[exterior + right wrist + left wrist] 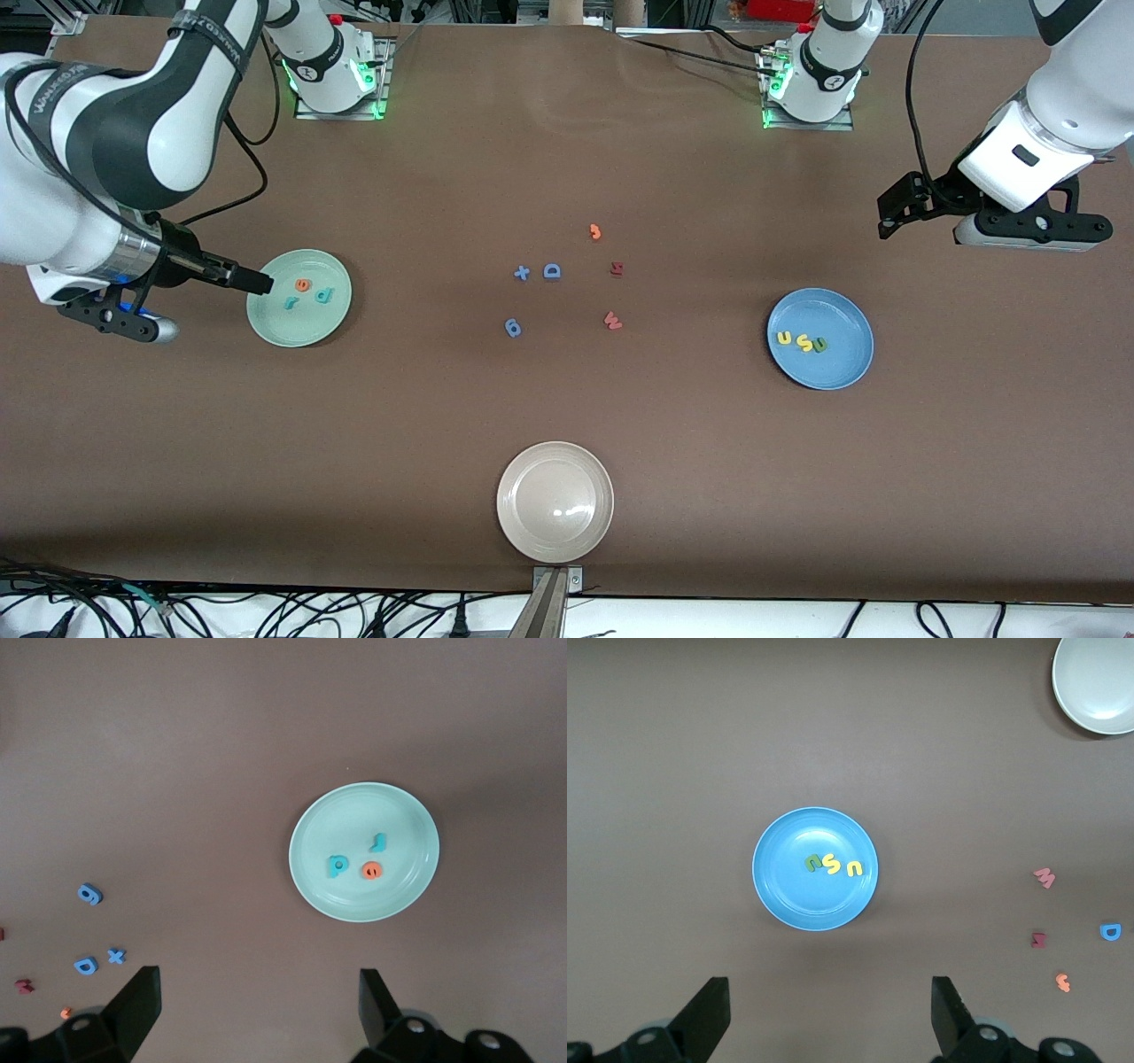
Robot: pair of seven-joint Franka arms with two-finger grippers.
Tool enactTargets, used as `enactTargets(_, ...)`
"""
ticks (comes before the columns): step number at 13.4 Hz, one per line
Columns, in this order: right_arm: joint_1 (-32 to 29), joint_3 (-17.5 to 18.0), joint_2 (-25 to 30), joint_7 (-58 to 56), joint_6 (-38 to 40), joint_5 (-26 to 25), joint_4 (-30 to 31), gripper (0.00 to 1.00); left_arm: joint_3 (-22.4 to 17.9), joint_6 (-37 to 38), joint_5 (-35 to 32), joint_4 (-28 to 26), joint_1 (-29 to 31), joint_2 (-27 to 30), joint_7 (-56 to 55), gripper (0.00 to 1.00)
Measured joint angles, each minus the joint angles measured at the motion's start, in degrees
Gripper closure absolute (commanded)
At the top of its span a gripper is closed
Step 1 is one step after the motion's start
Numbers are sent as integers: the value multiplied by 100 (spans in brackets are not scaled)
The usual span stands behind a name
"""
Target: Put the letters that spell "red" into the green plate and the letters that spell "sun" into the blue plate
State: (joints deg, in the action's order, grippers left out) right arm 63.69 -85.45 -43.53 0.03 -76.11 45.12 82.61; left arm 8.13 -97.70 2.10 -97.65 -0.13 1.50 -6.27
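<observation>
Teal "r" (291, 303), orange "e" (303, 284) and teal "d" (324, 295) sit in the green plate (266, 323); yellow "u" (784, 338), yellow "s" (803, 342) and dark green "n" (820, 345) lie in the blue plate (842, 368). Right gripper (257, 1010) hangs empty by the green plate, jaws wide. Left gripper (830, 1014) is up near the blue plate, jaws spread, holding nothing. Leftover letters lie mid-table.

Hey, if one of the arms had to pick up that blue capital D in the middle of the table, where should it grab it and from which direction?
Come straight down from above: the blue capital D lies flat on the table, too thin for a side approach. Probably close the fingers across its flat back and curved belly. The blue plus sign sits close beside it, so turn the jaws to clear it.
</observation>
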Motion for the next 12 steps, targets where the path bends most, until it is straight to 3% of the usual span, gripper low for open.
enactTargets(2,-212,20,19,18,246,-6,-313,1,2,0,0,1,0,0,0,0)
enactTargets(4,-503,345,176,18,322,-138,-549,1,3,0,0,2,0,0,0,0)
enactTargets(8,-1135,1360,569,75,333,-713,-1088,1,11,1,0,4,0,-1,0,0)
enactTargets(12,-1976,2915,1303,244,333,-1904,-1297,1,12,7,0,5,0,-2,0,0)
